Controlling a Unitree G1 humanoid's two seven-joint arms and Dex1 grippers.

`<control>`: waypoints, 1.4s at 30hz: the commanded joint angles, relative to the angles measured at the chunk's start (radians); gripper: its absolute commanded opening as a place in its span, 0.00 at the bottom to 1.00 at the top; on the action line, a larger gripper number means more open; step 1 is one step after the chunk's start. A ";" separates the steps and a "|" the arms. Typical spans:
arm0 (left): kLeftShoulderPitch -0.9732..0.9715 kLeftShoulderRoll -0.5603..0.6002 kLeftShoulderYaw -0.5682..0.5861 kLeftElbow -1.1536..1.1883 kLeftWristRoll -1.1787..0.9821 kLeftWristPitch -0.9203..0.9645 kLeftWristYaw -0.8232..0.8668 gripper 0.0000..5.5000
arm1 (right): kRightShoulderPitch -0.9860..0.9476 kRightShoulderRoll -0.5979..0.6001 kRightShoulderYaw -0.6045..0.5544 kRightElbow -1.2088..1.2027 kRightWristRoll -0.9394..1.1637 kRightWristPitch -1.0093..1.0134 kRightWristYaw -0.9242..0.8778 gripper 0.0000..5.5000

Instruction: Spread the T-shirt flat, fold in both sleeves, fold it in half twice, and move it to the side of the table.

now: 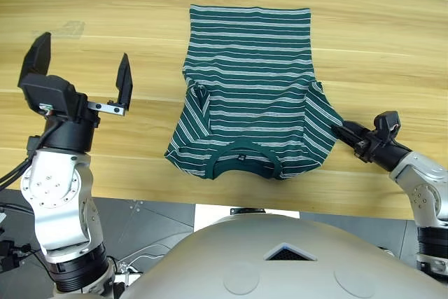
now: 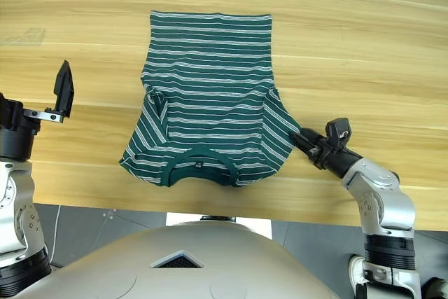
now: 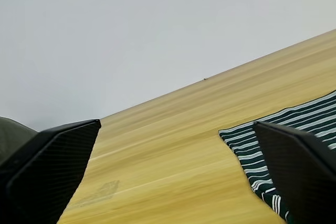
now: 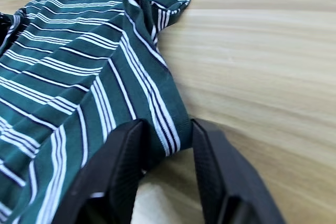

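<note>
Mostly flat, striped grn T-shirt (image 1: 248,96); sleeve (image 1: 323,108) in right pincer (image 4: 165,142).

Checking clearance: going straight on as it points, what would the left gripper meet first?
Probably the bare table; depth unclear. The T-shirt lies to the side of the left gripper, not in its line.

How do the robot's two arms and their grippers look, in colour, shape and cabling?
The left arm and right arm have rounded silver-grey shells with black joints. The left gripper has two flat, black, tapered fingers of woven texture; the right gripper is black too. Black cables hang beside the left arm.
</note>
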 commanded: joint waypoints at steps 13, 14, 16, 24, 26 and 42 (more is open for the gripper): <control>0.026 -0.007 -0.107 0.077 0.066 -0.100 -0.083 0.98 | -0.033 0.046 0.010 0.010 0.014 -0.092 0.112 0.01; 0.026 -0.006 -0.108 0.079 0.067 -0.102 -0.083 0.98 | -0.034 0.048 0.002 -0.002 0.026 -0.087 0.117 0.01; 0.032 -0.005 -0.109 0.079 0.071 -0.107 -0.085 0.98 | -0.030 0.043 -0.001 -0.024 0.029 -0.084 0.125 0.01; 0.062 -0.002 -0.143 0.056 0.089 -0.128 -0.101 0.98 | -0.011 0.048 0.010 -0.094 0.018 -0.075 0.120 0.01; 0.064 -0.003 -0.147 0.057 0.094 -0.131 -0.103 0.98 | -0.007 0.054 0.026 -0.107 -0.001 -0.078 0.105 0.01; 0.075 -0.004 -0.175 0.044 0.122 -0.144 -0.106 0.98 | -0.009 0.096 0.177 -0.213 -0.091 -0.096 0.047 0.01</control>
